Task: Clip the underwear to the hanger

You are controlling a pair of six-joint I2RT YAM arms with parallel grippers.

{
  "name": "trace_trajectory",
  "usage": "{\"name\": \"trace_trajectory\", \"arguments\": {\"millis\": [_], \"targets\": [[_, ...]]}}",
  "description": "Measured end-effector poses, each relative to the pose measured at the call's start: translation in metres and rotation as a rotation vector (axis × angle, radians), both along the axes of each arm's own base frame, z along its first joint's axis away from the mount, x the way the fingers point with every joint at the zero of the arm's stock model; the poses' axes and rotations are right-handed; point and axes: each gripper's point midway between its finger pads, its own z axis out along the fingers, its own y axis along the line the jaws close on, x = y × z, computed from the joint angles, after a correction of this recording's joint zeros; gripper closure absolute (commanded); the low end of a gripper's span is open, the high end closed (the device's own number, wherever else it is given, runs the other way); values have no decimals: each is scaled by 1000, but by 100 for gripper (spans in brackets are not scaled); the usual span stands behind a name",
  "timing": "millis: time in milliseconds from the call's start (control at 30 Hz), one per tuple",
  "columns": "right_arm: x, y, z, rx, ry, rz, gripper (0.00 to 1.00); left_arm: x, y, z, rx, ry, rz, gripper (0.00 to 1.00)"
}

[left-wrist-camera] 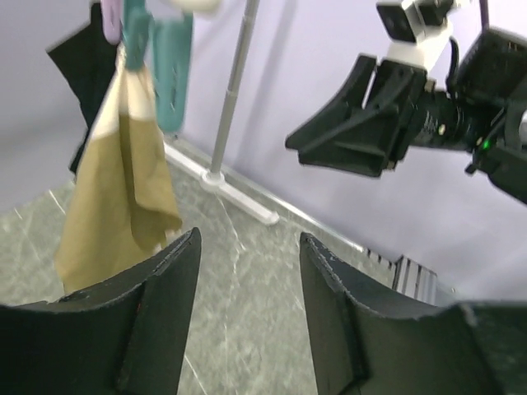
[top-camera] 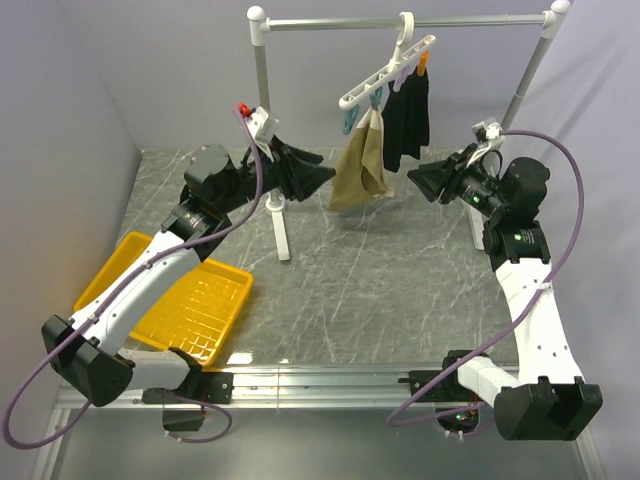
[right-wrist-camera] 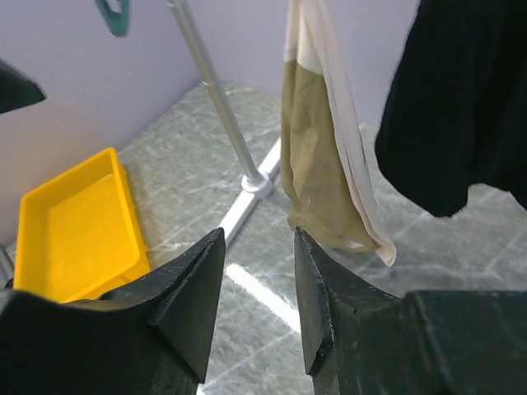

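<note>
At the far edge of the counter (top-camera: 380,290) stands a silver rail (top-camera: 400,21), and the white hanger (top-camera: 390,75) hooks over its bar right of the middle, slanting down toward the left. The tan underwear (top-camera: 362,165) hangs from the hanger's lower left end. It is bunched into a narrow drape with a cream strip showing along one side, and its bottom corner is clear of the counter. Its top sits up among the clips, right under a teal clip (left-wrist-camera: 171,74) in the left wrist view, though blur hides just how it is pinched. A black garment (top-camera: 408,125) hangs just beside it on the right, from the hanger's higher end.

The left arm (top-camera: 170,270) reaches from the near left corner toward the far edge. Its jaws are raised off the counter, spread apart, and point at the underwear from the left, near the cloth but not touching it. The right arm (top-camera: 535,320) comes up along the right edge and turns inward. Its jaws are also spread, and they face the two garments from the right with a gap between.

Near the left edge, beside the left arm, lies a yellow tray (top-camera: 130,245). One of the rail's posts (right-wrist-camera: 218,99) stands on the counter between it and the underwear.
</note>
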Motion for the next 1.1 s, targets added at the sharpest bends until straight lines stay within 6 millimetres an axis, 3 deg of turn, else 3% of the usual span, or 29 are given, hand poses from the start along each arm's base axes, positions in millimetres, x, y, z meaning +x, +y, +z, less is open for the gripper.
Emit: {"name": "trace_trajectory", "arguments": {"millis": [100, 333, 433, 467, 567, 667, 900, 1100], "targets": [[0, 9, 9, 18, -25, 24, 54, 9, 4, 14, -24, -15, 17, 46], [4, 55, 45, 67, -125, 113, 53, 39, 15, 37, -64, -33, 81, 48], [9, 71, 62, 105, -145, 132, 47, 46, 14, 39, -63, -41, 91, 36], [12, 74, 69, 120, -150, 134, 40, 48, 14, 38, -60, -46, 97, 35], [24, 80, 88, 172, -149, 128, 31, 52, 14, 36, -55, -70, 109, 34], [32, 84, 99, 211, -137, 117, 28, 56, 14, 35, -50, -100, 120, 32], [39, 101, 99, 243, -97, 136, 27, 61, -1, 29, -21, -186, 120, 22], [45, 106, 92, 247, -66, 139, 25, 64, -24, 12, 21, -216, 93, 23]]}}
